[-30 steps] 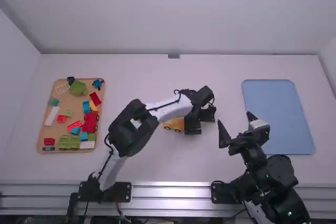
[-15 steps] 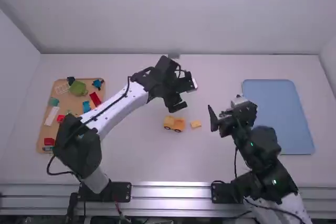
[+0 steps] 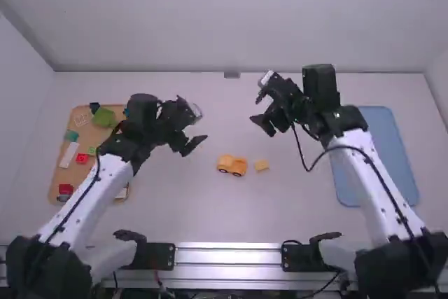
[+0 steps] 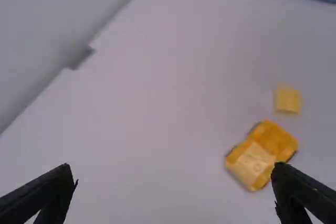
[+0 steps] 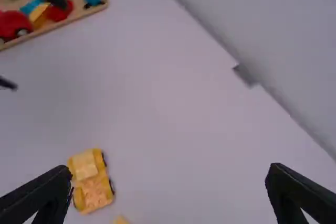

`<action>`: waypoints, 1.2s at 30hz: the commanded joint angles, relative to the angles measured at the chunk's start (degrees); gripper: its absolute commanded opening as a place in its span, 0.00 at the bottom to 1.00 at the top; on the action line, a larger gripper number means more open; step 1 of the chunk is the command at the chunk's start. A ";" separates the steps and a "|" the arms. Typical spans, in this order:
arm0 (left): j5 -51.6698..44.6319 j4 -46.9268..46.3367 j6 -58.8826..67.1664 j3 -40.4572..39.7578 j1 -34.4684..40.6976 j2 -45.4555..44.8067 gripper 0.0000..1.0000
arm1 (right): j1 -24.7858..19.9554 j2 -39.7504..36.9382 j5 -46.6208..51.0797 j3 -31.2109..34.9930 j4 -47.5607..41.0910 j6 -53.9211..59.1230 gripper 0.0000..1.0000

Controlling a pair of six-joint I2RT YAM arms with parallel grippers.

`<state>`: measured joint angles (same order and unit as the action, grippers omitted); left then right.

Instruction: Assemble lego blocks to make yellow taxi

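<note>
Taxi (image 3: 232, 165) sits upright on worktop (image 3: 210, 208), orange-yellow w/ blk wheels, paler block on top at one end. Loose yellow block (image 3: 261, 165) lies flat just to taxi's R, small gap btwn them. L end effector (image 3: 194, 147) is up over worktop, beyond taxi & to its L; fingers spread wide, holding nothing. R end effector (image 3: 262, 126) is also up, beyond taxi & to its R; likewise wide open, empty. Wood tray (image 3: 52, 188) w/ assorted bricks (red, green, blue, white etc.) is well apart, to taxi's L. Blue tray (image 3: 387, 138) is well apart on taxi's R, partly behind R arm.
</note>
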<state>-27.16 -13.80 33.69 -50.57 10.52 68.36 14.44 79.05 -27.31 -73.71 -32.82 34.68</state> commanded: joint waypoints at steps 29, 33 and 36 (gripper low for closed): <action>-34.07 16.24 18.91 8.37 -1.22 16.46 0.99 | -16.61 21.68 -33.53 6.14 -36.15 82.01 0.99; -38.03 16.17 18.91 6.62 -1.18 21.57 0.99 | -19.15 21.68 -37.88 15.89 -20.70 79.56 0.99; -39.95 16.17 20.87 6.25 -1.14 24.35 0.99 | -19.43 21.70 -37.38 22.23 -3.69 68.11 0.99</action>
<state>-61.43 2.50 51.55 -43.29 9.58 91.31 -5.15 100.95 -61.73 -54.57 -42.09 110.67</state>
